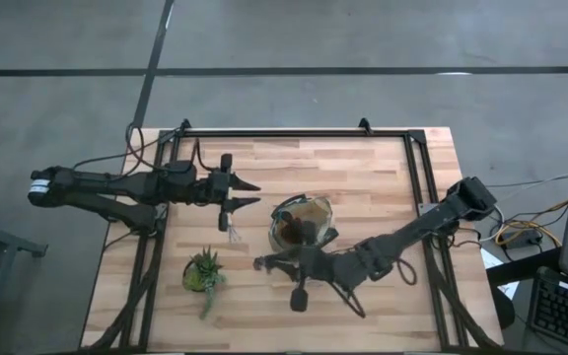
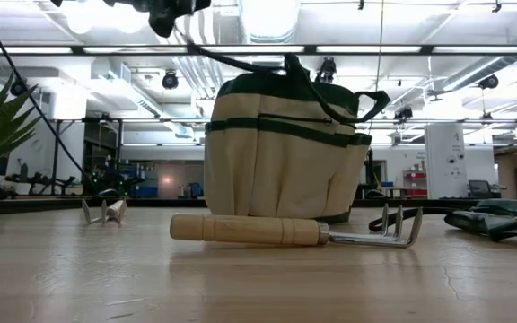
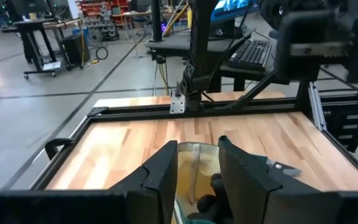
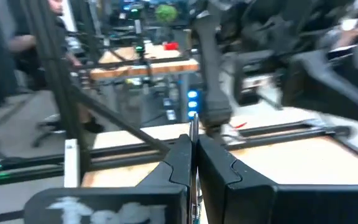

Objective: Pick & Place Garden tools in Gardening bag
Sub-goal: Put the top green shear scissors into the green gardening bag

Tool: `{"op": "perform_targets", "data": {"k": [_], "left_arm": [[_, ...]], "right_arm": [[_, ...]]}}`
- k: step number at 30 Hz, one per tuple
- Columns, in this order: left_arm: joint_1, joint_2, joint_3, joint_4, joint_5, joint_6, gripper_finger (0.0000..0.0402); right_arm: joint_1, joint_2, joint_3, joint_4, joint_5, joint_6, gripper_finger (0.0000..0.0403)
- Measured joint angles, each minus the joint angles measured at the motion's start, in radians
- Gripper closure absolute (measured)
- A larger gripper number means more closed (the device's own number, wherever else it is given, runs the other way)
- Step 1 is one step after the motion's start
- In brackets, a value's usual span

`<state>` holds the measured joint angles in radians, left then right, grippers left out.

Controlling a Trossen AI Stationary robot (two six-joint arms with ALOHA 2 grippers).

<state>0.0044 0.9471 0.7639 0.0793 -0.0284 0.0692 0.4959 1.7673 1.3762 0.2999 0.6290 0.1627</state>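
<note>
Standing upright on the wooden surface (image 1: 363,187), the gardening bag (image 1: 302,223) sits near the middle, mouth open to the overhead camera, dark items visible inside. From table height, a wooden-handled pronged tool (image 2: 294,231) lies flat just in front of the bag (image 2: 285,148); a second pronged tool (image 2: 103,212) lies farther back to one side, and pruning shears (image 2: 496,220) rest on the surface at the other side.

Right arm: extended high above the surface from the right edge, forearm nearly level, its pincer (image 1: 264,263) near the bag's front-left. Its wrist camera shows the fingers (image 4: 180,163) pressed together on a thin metal shaft (image 4: 192,134).

Left arm: reaching in horizontally from the left edge, held above the surface, its pincer (image 1: 248,193) spread apart and holding nothing, pointing toward the bag, well apart from it.

Potted succulent (image 1: 204,273) stands near the front-left, apart from both arms
</note>
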Motion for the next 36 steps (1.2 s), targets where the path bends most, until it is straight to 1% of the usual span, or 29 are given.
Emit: {"op": "perform_targets", "data": {"k": [2,4,6,8,10,13,17,21,26,29,33,36], "left_arm": [[0.000,0.001,0.000,-0.003,0.000,-0.003,0.0280],[0.000,0.003,0.000,-0.009,0.000,-0.009,0.0280],[0.000,0.003,0.000,-0.010,0.000,-0.019,0.0280],[-0.002,0.002,0.000,-0.009,0.000,-0.033,0.0280],[-0.002,0.000,0.000,-0.020,0.001,-0.045,0.0280],[-0.002,0.002,0.000,-0.032,0.000,-0.045,0.0280],[-0.002,0.002,-0.005,-0.031,0.000,-0.047,0.0280],[-0.002,0.002,-0.017,-0.031,0.000,-0.052,0.0280],[-0.002,0.002,-0.021,-0.027,0.000,-0.052,0.0280],[-0.001,0.002,-0.022,-0.027,0.000,-0.052,0.0280],[-0.001,0.002,-0.028,-0.021,0.000,-0.055,0.0280],[-0.001,0.002,-0.033,-0.019,0.000,-0.062,0.0280]], "right_arm": [[-0.015,0.023,0.000,0.066,-0.086,0.020,0.0394],[-0.027,0.037,0.000,0.105,-0.135,0.020,0.0394],[-0.036,0.042,0.004,0.106,-0.145,0.020,0.0394],[-0.039,0.039,0.003,0.077,-0.133,0.007,0.0394],[-0.039,0.037,0.003,0.033,-0.067,-0.016,0.0394],[-0.035,0.037,0.002,-0.028,0.083,-0.072,0.0394],[-0.029,0.035,0.002,-0.063,0.198,-0.123,0.0394],[-0.029,0.035,0.001,-0.134,0.209,-0.090,0.0394],[-0.029,0.035,-0.009,-0.147,0.214,-0.059,0.0394],[-0.029,0.035,-0.010,-0.145,0.280,-0.085,0.0394],[-0.029,0.035,-0.010,-0.096,0.361,-0.193,0.0394],[-0.028,0.035,-0.010,-0.076,0.368,-0.212,0.0394]]}}
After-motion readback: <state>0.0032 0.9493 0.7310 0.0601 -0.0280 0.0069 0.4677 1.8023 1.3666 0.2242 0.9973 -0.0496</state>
